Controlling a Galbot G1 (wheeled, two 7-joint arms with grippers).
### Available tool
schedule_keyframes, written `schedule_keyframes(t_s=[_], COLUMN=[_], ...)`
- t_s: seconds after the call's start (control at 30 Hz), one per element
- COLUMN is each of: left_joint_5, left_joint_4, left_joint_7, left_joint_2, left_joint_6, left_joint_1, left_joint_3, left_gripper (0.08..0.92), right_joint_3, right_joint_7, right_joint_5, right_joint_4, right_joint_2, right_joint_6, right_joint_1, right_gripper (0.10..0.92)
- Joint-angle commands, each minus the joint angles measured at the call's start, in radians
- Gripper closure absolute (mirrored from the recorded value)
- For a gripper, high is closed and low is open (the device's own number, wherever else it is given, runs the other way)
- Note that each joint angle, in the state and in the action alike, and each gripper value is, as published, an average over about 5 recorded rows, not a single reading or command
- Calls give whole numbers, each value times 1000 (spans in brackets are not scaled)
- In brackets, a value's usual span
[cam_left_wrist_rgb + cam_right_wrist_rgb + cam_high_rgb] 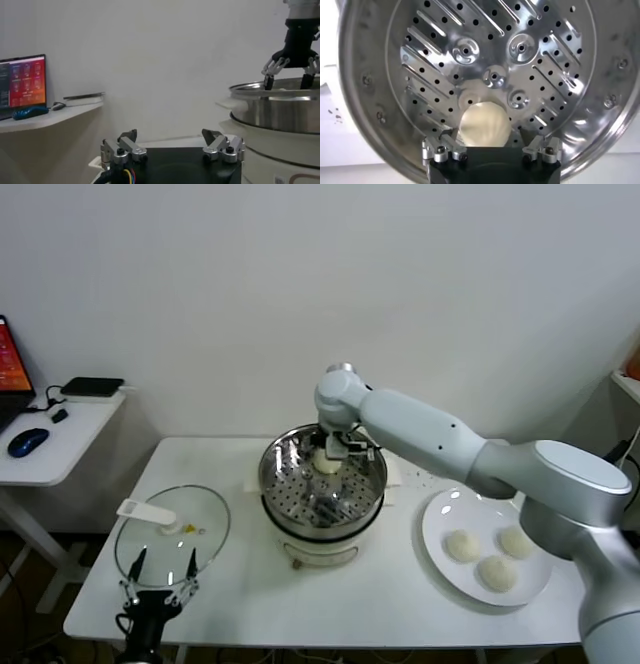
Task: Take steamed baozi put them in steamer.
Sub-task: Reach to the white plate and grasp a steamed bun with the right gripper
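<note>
The steamer [275,484], a shiny steel pot on a cream base, stands mid-table. One cream-white baozi [327,463] lies on its perforated tray [555,55] at the far side. My right gripper [335,452] hangs just above it, open, a finger on either side of the bun [484,125]. Three more baozi [462,545] [517,540] [497,573] rest on the white plate [440,559] at the right. My left gripper [163,562] is parked at the table's front left, open and holding nothing. In the left wrist view the right gripper [286,80] shows above the pot's rim [280,110].
The glass lid [170,534] lies flat on the table at the left, just beyond my left gripper. A side desk with a mouse [27,441] and a monitor stands off to the far left. The wall runs close behind the table.
</note>
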Motion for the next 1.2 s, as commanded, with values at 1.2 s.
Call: schedule_keyframes(t_s=[1.2], left_joint_5=[6], left_joint_4=[-42], left_joint_7=[6], left_joint_2=[6], left_joint_6=[20], left_joint_1=[3], left_joint_3=[37], left_gripper=[177], right_joint_3=[-424], right_joint_7=[20], right_joint_5=[949], right_joint_4=[160], right_joint_2=[-750], right_joint_6=[-714], right_joint_1=[82], right_gripper=[203])
